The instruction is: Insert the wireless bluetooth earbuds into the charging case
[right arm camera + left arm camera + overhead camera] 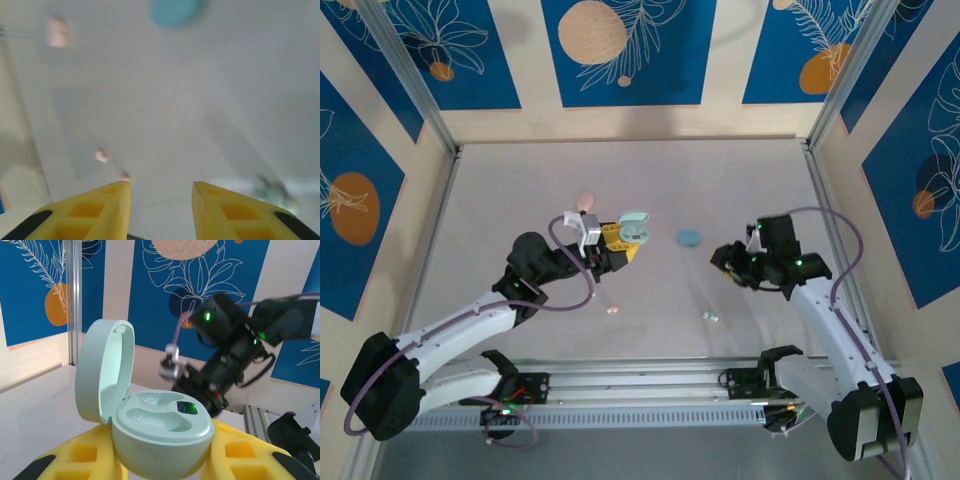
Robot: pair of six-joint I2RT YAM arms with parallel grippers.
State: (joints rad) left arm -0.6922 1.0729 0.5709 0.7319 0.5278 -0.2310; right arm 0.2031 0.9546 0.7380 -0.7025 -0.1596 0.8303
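– Blue flowered panels (480,50) are closing in the pale worktop (500,220) on three sides. What is the left arm doing?

– The left gripper (622,241) is hanging over the middle of the worktop, a little toward the left edge. It is clamping the mint charging case (160,440) between its yellow fingers (100,467). The lid (102,370) is standing open and upright, and the two sockets are facing up.

– Is anything sitting in the sockets?

– No, both are empty. The dark green glint beside them is a small display window.

– And the earbuds?

– They are lying loose on the worktop toward the near edge. A pink earbud (613,309) is lying just left of the midline. A pale earbud (710,316) is lying well to the right of it.

– What about the right side?

– The right gripper (161,187) is hovering over the worktop right of the middle, tilting down at the surface. Its jaws are standing partly apart and gripping nothing, and bare worktop is showing between them.

– Anything else lying about?

– A blue case (689,237) is resting near the middle, between the two grippers. A pink case (585,201) is sitting beyond the left gripper, toward the far edge.
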